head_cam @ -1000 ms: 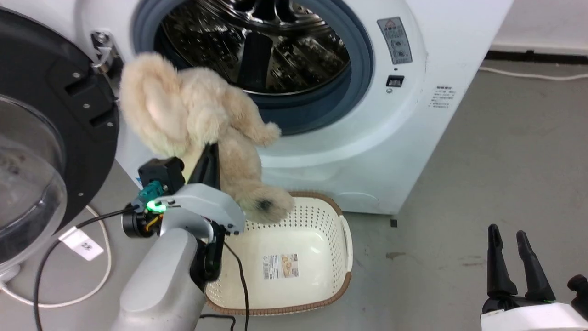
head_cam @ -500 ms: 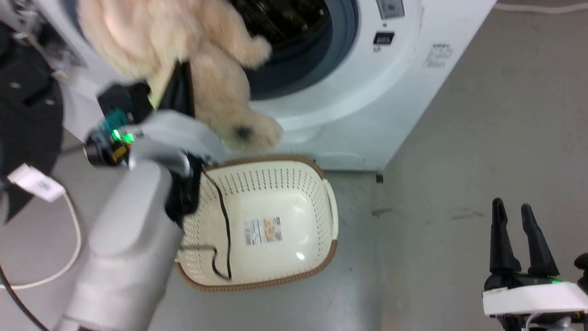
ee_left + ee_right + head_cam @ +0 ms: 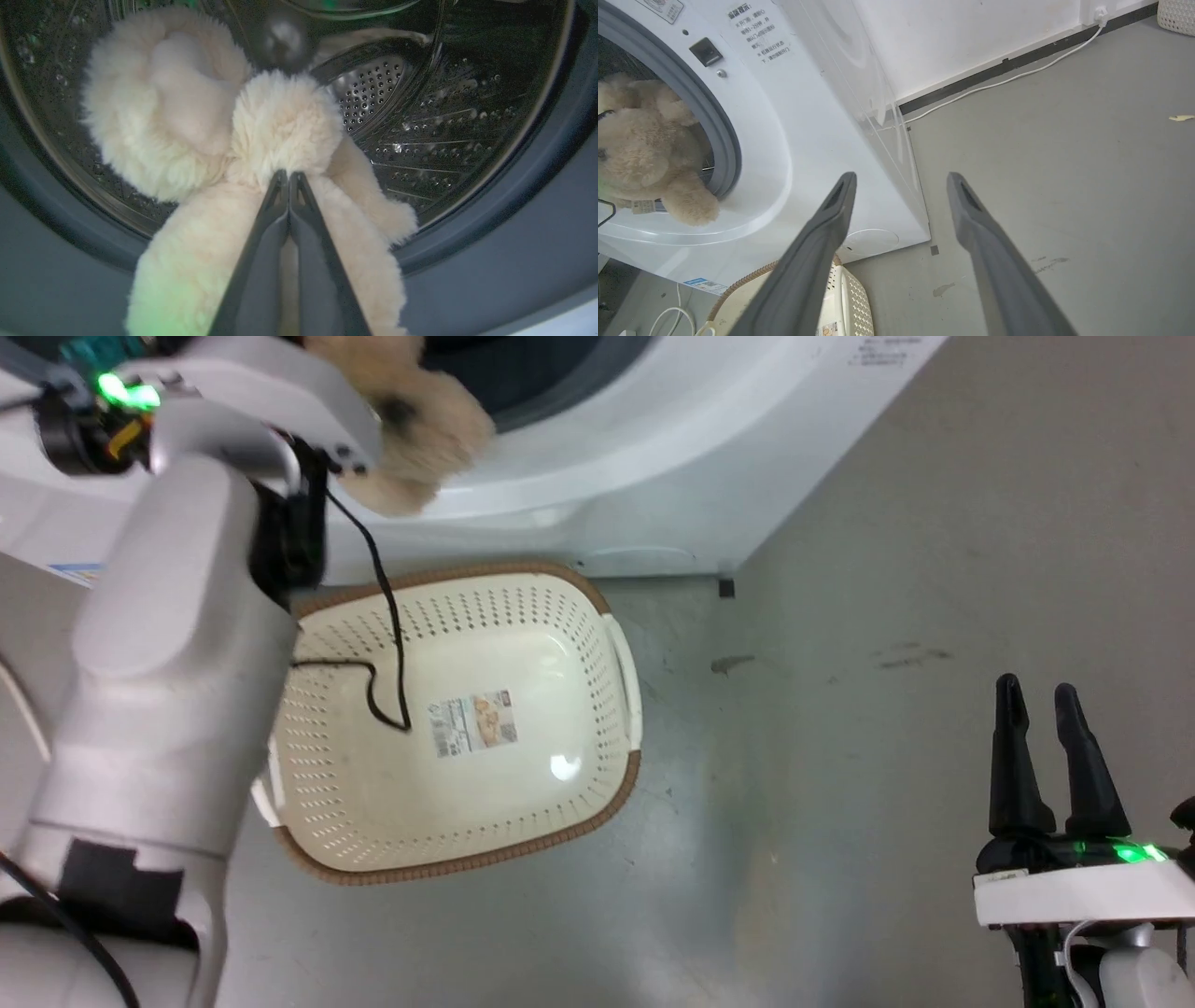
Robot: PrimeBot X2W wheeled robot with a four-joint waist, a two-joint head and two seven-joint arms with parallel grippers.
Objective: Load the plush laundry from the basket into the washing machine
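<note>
The plush laundry (image 3: 420, 429) hangs at the washing machine (image 3: 653, 457) front above the basket (image 3: 624, 663), right gripper (image 3: 1034, 689) well apart.

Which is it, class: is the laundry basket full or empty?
Empty. The basket's bare floor and paper label show; the plush toy is in the left gripper at the washing machine's opening.

Drum (image 3: 444, 116) mouth, left wrist view: left + lower part blocked by plush laundry (image 3: 280, 126), pinched in left gripper (image 3: 288, 175). Right half is open, w/ grey door seal (image 3: 514, 224) ringing it. Basket (image 3: 621, 663) sits just in front of washing machine (image 3: 597, 476), below the opening. Left forearm (image 3: 168, 691) + black cable (image 3: 387, 616) hang over basket's left side. Right of basket: bare floor (image 3: 887, 803), right gripper (image 3: 1034, 687) above it, fingers apart.
</note>
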